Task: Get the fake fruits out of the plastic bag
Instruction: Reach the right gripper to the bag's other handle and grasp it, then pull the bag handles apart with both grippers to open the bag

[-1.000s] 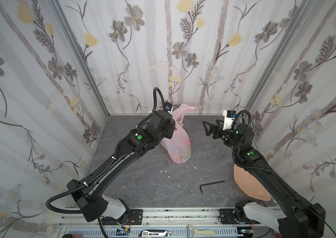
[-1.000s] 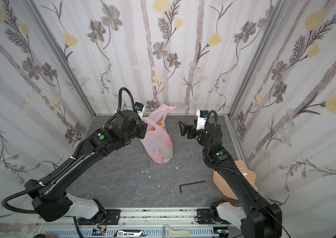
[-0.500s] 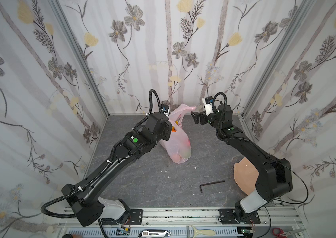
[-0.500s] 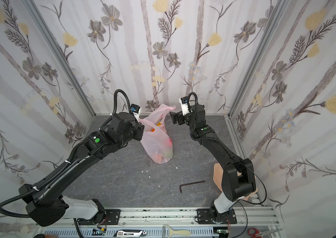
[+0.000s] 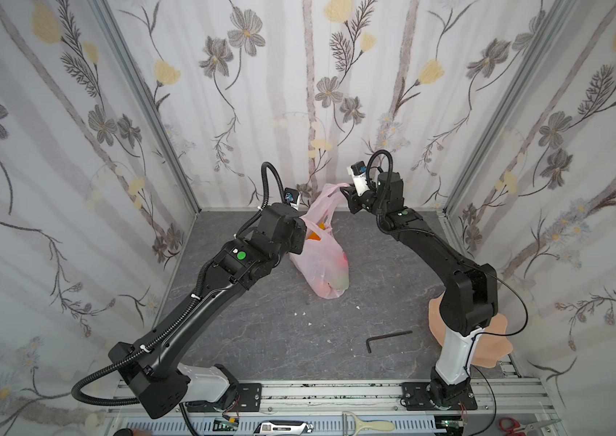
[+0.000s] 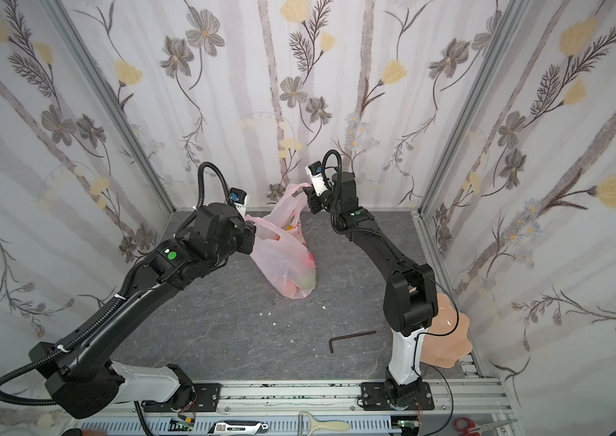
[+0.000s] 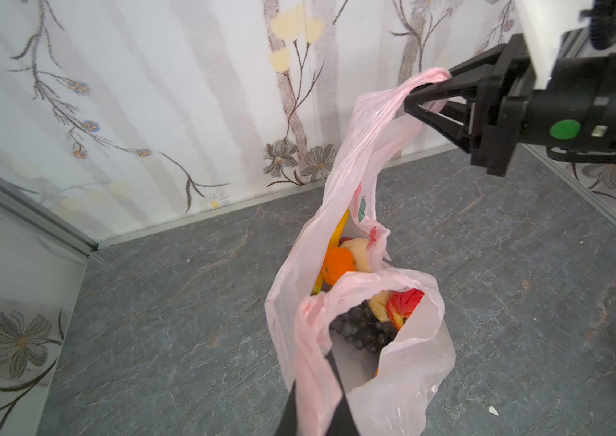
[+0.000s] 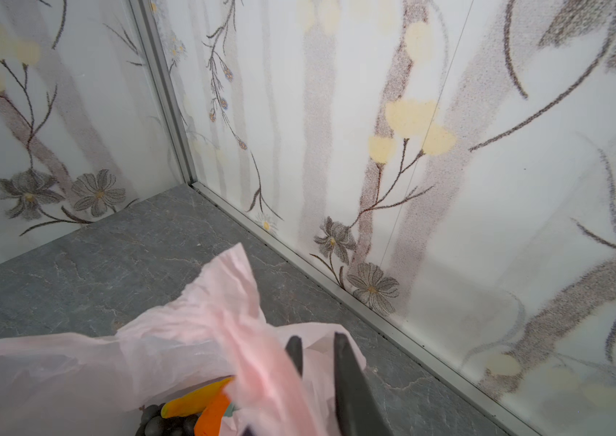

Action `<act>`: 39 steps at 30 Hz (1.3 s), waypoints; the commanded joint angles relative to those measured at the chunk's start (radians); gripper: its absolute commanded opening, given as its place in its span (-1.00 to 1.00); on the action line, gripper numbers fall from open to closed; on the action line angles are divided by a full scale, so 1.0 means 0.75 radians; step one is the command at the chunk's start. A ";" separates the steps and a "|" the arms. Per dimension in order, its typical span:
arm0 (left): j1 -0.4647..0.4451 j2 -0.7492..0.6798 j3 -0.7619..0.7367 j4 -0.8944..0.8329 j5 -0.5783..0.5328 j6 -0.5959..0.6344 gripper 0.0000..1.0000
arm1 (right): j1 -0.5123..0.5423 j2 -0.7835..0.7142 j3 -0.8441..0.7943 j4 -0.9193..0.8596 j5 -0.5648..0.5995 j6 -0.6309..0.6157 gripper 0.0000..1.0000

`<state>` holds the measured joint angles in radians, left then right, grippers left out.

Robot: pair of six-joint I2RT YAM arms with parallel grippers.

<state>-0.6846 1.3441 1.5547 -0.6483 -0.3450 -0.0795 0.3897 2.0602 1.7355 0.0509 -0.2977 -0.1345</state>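
Observation:
The pale-pink plastic bag (image 5: 321, 260) (image 6: 284, 260) stands at the back middle of the grey floor, its mouth pulled open between two handles. My left gripper (image 7: 314, 377) (image 6: 251, 226) is shut on the near handle. My right gripper (image 5: 348, 192) (image 6: 308, 192) (image 7: 423, 100) (image 8: 316, 339) is shut on the far handle, which is lifted and stretched taut. Inside the bag lie the fake fruits: an orange (image 7: 336, 264), a beige pear (image 7: 359, 253), dark grapes (image 7: 363, 332), a red apple (image 7: 404, 305) and a banana (image 8: 193, 400).
A black hex key (image 5: 387, 338) lies on the floor at the front right. A peach-pink wavy dish (image 5: 491, 339) sits behind the right arm's base. The back wall stands close behind the bag. Small white scraps (image 5: 301, 313) dot the floor.
My right arm swung in from the right to the bag's far handle, and its open jaws closed on it. The left gripper kept its hold on the near handle.

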 commanded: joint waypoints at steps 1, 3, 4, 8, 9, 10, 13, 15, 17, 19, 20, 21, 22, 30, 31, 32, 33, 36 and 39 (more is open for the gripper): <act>0.078 0.020 0.048 0.028 0.010 -0.013 -1.00 | -0.004 -0.041 0.010 -0.032 0.030 0.014 -0.95; 0.143 0.057 0.118 0.026 0.029 -0.008 -1.00 | -0.004 -0.096 -0.009 -0.035 0.108 0.045 -1.00; 0.173 0.077 0.153 0.026 0.041 -0.003 -1.00 | -0.006 -0.123 -0.018 -0.037 0.134 0.061 -1.00; 0.293 0.203 0.372 0.027 0.066 0.007 -1.00 | -0.010 -0.224 -0.033 -0.087 0.197 0.159 -1.00; 0.322 0.238 0.428 0.026 0.076 0.003 -1.00 | -0.009 -0.248 -0.040 -0.106 0.202 0.187 -1.00; 0.349 0.270 0.478 0.026 0.093 -0.003 -1.00 | -0.010 -0.271 -0.050 -0.125 0.202 0.215 -1.00; 0.394 0.336 0.588 0.028 0.134 -0.034 -1.00 | -0.001 -0.351 -0.114 -0.173 0.208 0.292 -1.00; 0.407 0.368 0.612 0.029 0.154 -0.056 -1.00 | 0.002 -0.419 -0.194 -0.189 0.213 0.359 -1.00; 0.409 0.384 0.593 0.030 0.175 -0.069 -1.00 | 0.004 -0.493 -0.286 -0.200 0.229 0.439 -1.00; 0.409 0.384 0.530 0.033 0.186 -0.096 -1.00 | 0.018 -0.580 -0.410 -0.179 0.210 0.518 -1.00; 0.408 0.377 0.491 0.037 0.184 -0.108 -1.00 | 0.025 -0.610 -0.465 -0.157 0.191 0.548 -1.00; 0.409 0.368 0.448 0.045 0.178 -0.121 -1.00 | 0.042 -0.676 -0.530 -0.128 0.181 0.588 -1.00; 0.409 0.355 0.398 0.053 0.164 -0.142 -1.00 | 0.060 -0.714 -0.589 -0.103 0.185 0.630 -1.00; 0.400 0.098 0.097 0.059 0.010 -0.446 0.42 | 0.209 -0.891 -0.832 -0.056 0.296 0.735 -1.00; 0.391 0.046 0.064 0.059 -0.004 -0.476 0.49 | 0.222 -0.906 -0.839 -0.057 0.304 0.734 -1.00; 0.379 0.010 0.043 0.059 -0.019 -0.499 0.54 | 0.231 -0.915 -0.839 -0.061 0.310 0.734 -1.00; 0.361 -0.039 0.024 0.058 -0.036 -0.524 0.58 | 0.244 -0.925 -0.839 -0.066 0.315 0.731 -1.00; 0.256 -0.108 -0.010 0.055 -0.096 -0.582 0.63 | 0.272 -0.946 -0.836 -0.066 0.333 0.729 -1.00; 0.131 -0.145 -0.049 0.054 -0.168 -0.659 0.67 | 0.297 -0.965 -0.835 -0.065 0.343 0.735 -1.00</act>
<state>-0.5400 1.2514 1.5375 -0.6163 -0.3946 -0.4805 0.6006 1.3476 1.1103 -0.0399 -0.0708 0.4004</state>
